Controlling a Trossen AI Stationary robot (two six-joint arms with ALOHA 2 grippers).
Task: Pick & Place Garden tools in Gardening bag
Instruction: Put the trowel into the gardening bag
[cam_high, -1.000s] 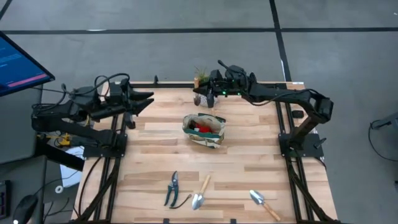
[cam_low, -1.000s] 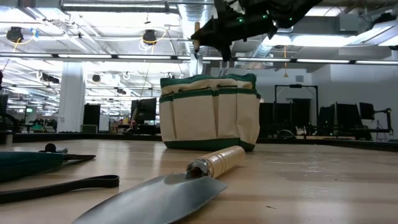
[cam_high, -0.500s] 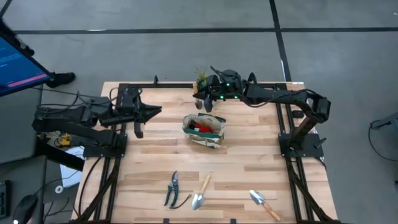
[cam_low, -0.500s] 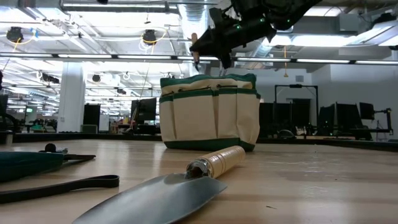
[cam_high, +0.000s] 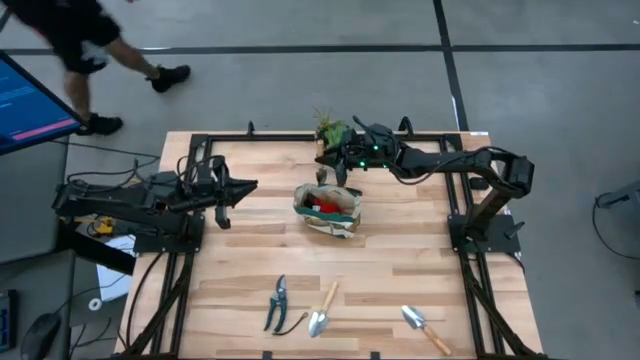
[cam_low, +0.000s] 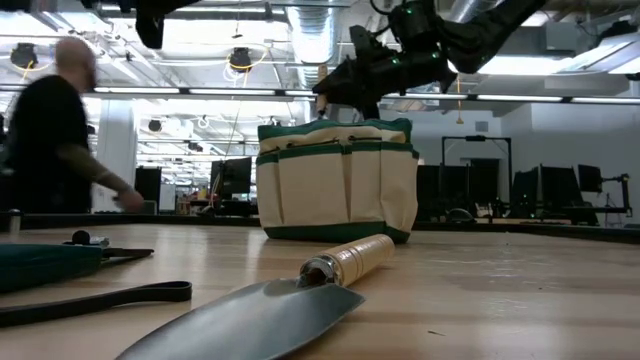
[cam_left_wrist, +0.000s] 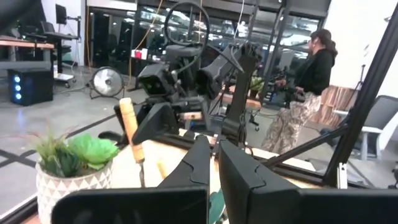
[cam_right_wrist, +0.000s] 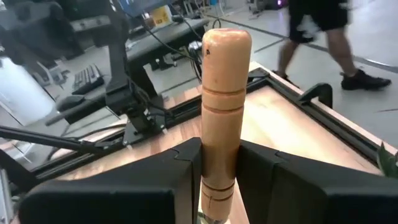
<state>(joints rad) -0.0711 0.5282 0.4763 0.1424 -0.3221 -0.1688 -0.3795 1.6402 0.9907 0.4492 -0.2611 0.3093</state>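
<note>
While a light, turned wooden handle (cam_right_wrist: 225, 112), smooth and round-topped with shallow grooves, is being gripped between the two dark fingers (cam_right_wrist: 155, 180) of the right end effector (cam_high: 328, 164), the tool is being held upright just above the far rim of the gardening bag (cam_high: 328, 209). The bag, a small beige fabric tote with dark green trim and flat side pockets (cam_low: 338, 180), is standing at the middle of the slatted wooden bench (cam_high: 400, 260), and something red (cam_high: 322, 206) is showing inside it. In the low view the handle's tip (cam_low: 322, 102) is seen poking out beside the right end effector, above the bag's top edge. Beside that end effector, at the far edge, a green plant in a patterned white pot (cam_left_wrist: 65, 177) is standing. The left end effector (cam_high: 244, 187) is being held over the bench's left part, well apart from the bag, its fingers (cam_left_wrist: 239, 177) closed together on nothing. Near the front edge, dark-handled pruning shears (cam_high: 276, 301), a metal trowel with a wooden handle (cam_high: 322, 308) and a second trowel (cam_high: 424, 328) are lying flat. A person (cam_high: 80, 40) is walking past on the floor.
</note>
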